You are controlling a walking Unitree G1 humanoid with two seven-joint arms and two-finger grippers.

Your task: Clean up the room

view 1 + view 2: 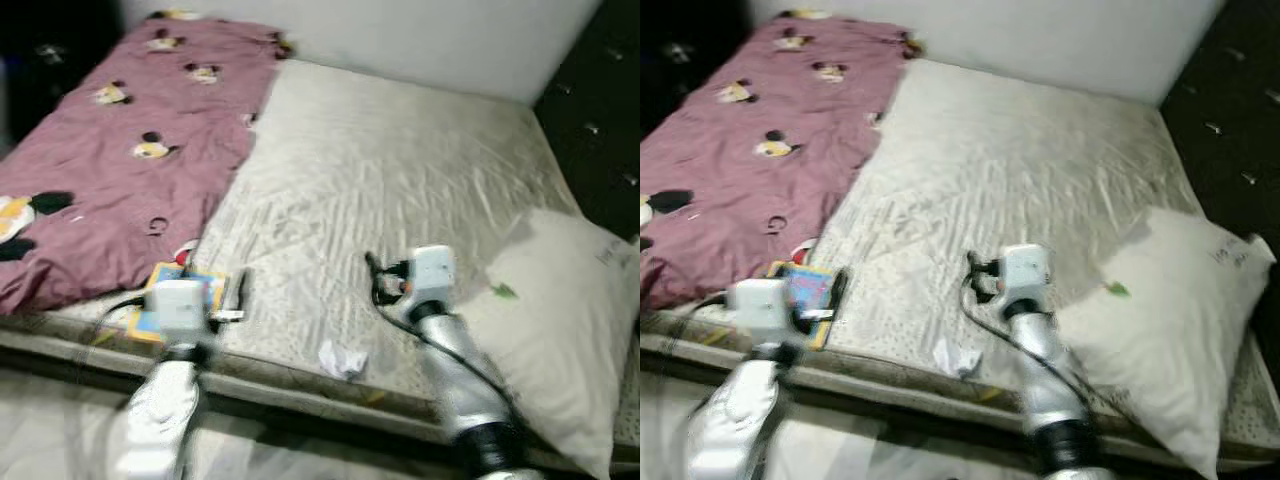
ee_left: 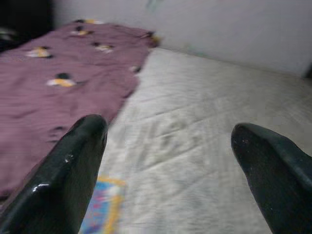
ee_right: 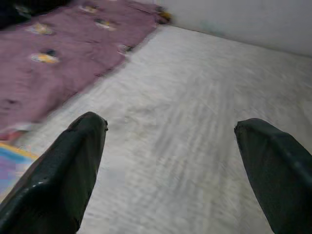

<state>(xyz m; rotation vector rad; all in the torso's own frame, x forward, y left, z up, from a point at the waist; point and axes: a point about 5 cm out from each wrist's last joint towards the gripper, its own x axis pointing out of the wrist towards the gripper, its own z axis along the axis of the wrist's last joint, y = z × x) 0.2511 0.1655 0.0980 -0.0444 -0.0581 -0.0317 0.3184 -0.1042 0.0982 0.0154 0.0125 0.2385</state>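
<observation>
Counting one crumpled tissue, one picture book near-left | book's long axis front-back | left gripper, right gripper wide apart, empty

One mattress, pale and bare. One maroon blanket with cartoon-mouse print, spread over the robot's-left part of it. One white pillow at the right edge. One colourful book near the front edge. One crumpled white paper near the front edge. Two silver arms, two grippers.
</observation>
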